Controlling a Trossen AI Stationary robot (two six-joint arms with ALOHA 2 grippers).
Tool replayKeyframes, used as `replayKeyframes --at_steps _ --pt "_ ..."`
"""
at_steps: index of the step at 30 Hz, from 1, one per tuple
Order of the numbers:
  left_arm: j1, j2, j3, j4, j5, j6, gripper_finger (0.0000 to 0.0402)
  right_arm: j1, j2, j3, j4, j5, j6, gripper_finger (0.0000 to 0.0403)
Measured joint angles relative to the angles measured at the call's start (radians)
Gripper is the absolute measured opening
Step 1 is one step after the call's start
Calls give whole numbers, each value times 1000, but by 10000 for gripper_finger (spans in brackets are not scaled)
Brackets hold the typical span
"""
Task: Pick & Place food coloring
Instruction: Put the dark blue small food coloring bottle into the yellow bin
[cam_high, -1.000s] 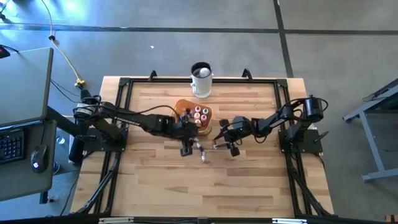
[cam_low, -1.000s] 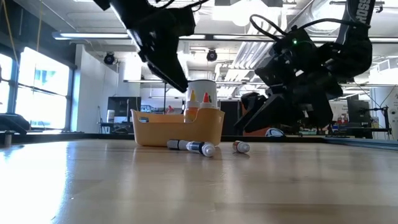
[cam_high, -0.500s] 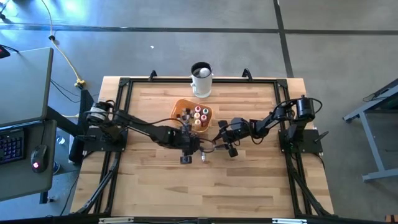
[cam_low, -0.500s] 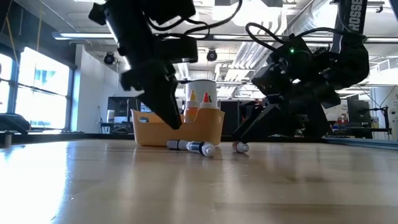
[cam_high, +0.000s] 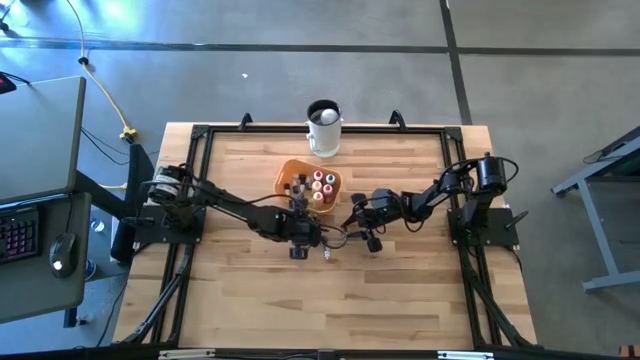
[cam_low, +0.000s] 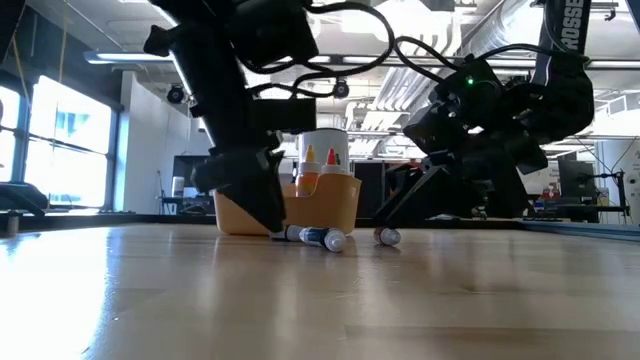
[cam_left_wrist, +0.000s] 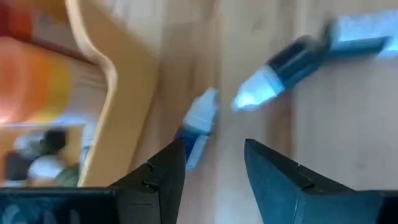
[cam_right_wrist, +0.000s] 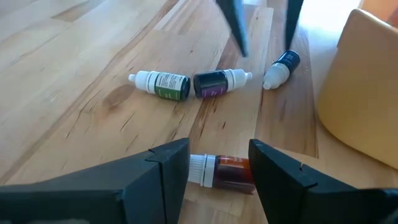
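On the left, the left gripper (cam_left_wrist: 210, 163) has its fingers parted and empty, tips down close to the table (cam_high: 400, 290) just beside the orange bowl (cam_high: 296, 174). A blue-labelled bottle (cam_left_wrist: 198, 127) lies flat just ahead of the gap, its long axis roughly in line with the fingers, cap pointing away from them. A darker bottle (cam_left_wrist: 283, 64) lies a little further off, at an angle. The left arm reaches far across from its base, wrist pitched steeply down.

In the bowl, several food coloring bottles (cam_high: 319, 184) stand upright.

On the right, the right gripper (cam_right_wrist: 217, 163) is also open and empty, low over a red bottle (cam_right_wrist: 224, 170) that lies across the gap between its fingers. Beyond it lie a green-labelled bottle (cam_right_wrist: 160, 83) and a purple-labelled one (cam_right_wrist: 217, 81), base to base. Each arm looks set for its own nearest bottle.
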Motion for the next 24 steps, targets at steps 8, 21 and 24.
replayKeyframes --at_steps 8,21,24 --pt "1 46 5 28 -55 46 161 0 0 0 1 0 26 158" --pt "19 60 6 23 9 43 98 0 0 0 1 34 30 158" --pt "19 59 6 19 13 41 62 0 0 0 2 34 30 158"
